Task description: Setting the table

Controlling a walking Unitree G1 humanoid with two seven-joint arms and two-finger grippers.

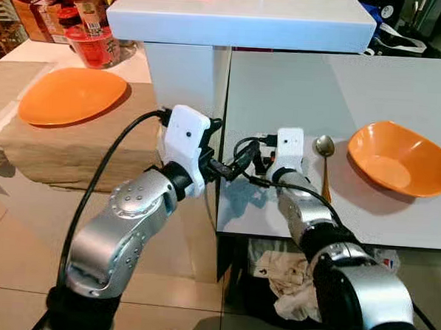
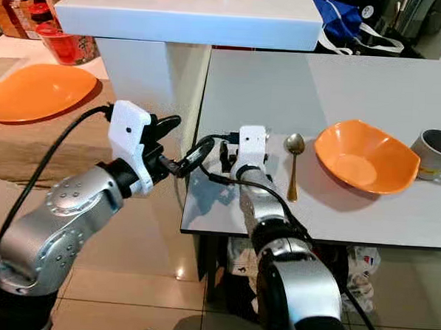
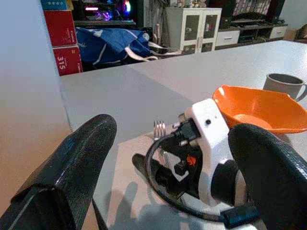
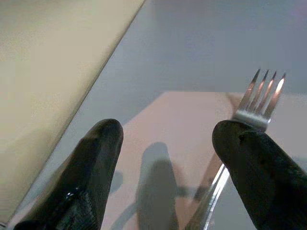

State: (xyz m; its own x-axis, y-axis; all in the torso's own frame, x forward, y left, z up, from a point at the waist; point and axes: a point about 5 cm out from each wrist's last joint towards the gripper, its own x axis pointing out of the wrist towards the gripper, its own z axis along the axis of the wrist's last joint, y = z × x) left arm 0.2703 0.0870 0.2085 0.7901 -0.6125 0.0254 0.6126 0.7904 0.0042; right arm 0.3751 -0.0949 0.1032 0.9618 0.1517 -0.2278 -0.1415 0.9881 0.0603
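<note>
Right wrist view: right tool (image 4: 165,177) was wide open, fork (image 4: 249,129) lying on counter (image 2: 372,92) beside one finger, not between. Risk: closing off-centre would skid fork. Left tool (image 3: 168,191) open, idle off counter edge.

A grey flat-topped bench (image 2: 366,209) stands ahead and to the right. On it, from left to right, lie a silver metal fork (image 4: 261,103), a silver metal spoon (image 2: 293,163), an orange plastic bowl (image 2: 365,156) and a grey ceramic mug (image 2: 436,153). The right pincer (image 4: 165,163) is down at the bench near its left edge, with the fork just beside one finger. The left pincer (image 3: 177,167) hangs off the bench's left edge, beside the right wrist. A white raised shelf (image 2: 191,16) sits behind, to the left. Further left, an orange round plate (image 1: 70,94) rests on a tan cloth-covered surface (image 1: 73,153), with red jars (image 1: 94,44) behind it.
</note>
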